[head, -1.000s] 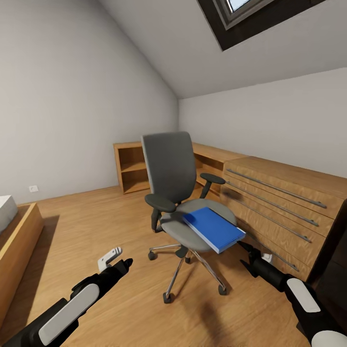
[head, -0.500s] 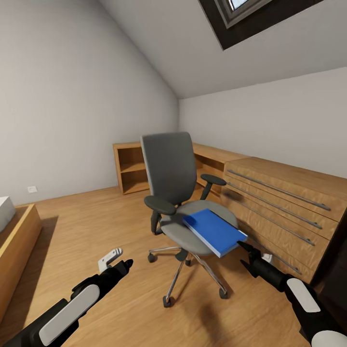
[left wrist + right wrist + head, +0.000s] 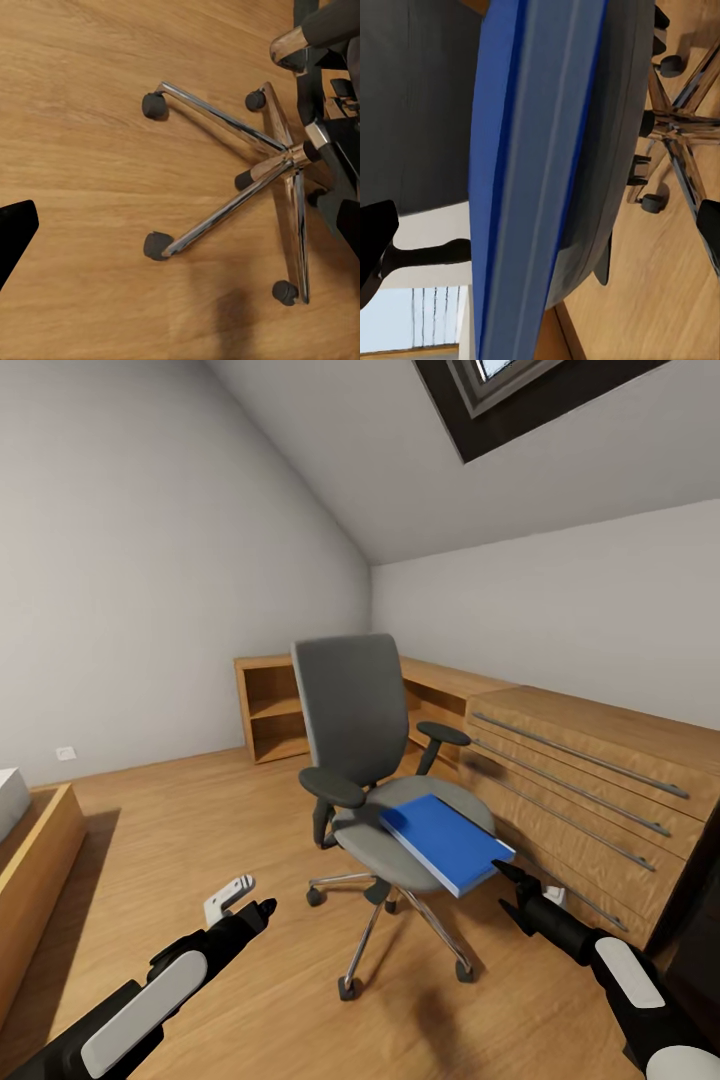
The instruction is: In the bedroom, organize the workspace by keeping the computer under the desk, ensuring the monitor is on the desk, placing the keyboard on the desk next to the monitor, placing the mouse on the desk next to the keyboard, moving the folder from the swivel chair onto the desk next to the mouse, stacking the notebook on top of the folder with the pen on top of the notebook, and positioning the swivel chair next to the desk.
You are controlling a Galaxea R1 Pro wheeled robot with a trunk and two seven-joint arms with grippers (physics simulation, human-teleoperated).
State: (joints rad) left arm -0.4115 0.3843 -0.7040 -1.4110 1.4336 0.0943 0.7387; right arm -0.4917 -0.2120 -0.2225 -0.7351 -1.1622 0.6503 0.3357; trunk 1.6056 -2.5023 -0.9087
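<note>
The blue folder [image 3: 446, 843] lies on the swivel chair [image 3: 372, 760] seat, nudged slightly rightward since before. Right pincer [image 3: 508, 883] spread wide at its corner; left pincer [image 3: 243, 893] released, low over the floor [image 3: 200, 830].

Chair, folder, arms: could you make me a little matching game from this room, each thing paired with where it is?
Things:
1. folder
2. chair
3. left gripper
4. right gripper

Places:
A. on the wood floor, in front of a drawer chest
B. close by the folder's near corner
C. on the grey seat, one corner past its edge
D. above bare floor, to the chair's left

Pairs: 1-C, 2-A, 3-D, 4-B
</note>
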